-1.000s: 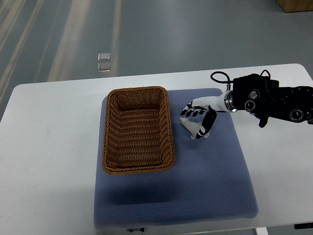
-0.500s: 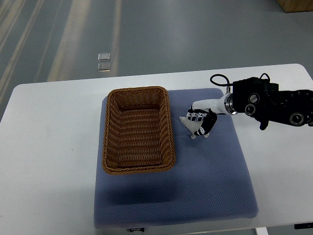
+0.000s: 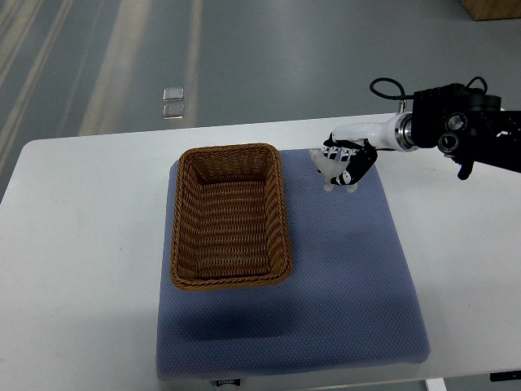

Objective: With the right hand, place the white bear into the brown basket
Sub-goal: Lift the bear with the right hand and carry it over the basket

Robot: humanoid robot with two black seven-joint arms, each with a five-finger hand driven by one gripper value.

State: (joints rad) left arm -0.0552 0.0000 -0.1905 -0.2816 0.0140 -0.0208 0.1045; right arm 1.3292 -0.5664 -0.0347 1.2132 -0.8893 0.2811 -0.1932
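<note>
My right hand [image 3: 348,161] held the white bear [image 3: 328,167] in curled fingers beside the brown basket [image 3: 230,215], which was empty, the drop not yet made.

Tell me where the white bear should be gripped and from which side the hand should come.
Grip the white bear around its body, coming from its right side, as the right hand does now with fingers curled over it. The bear is small and narrow, so a wrap probably holds best, and this side leaves the path to the brown basket on its left open.
</note>
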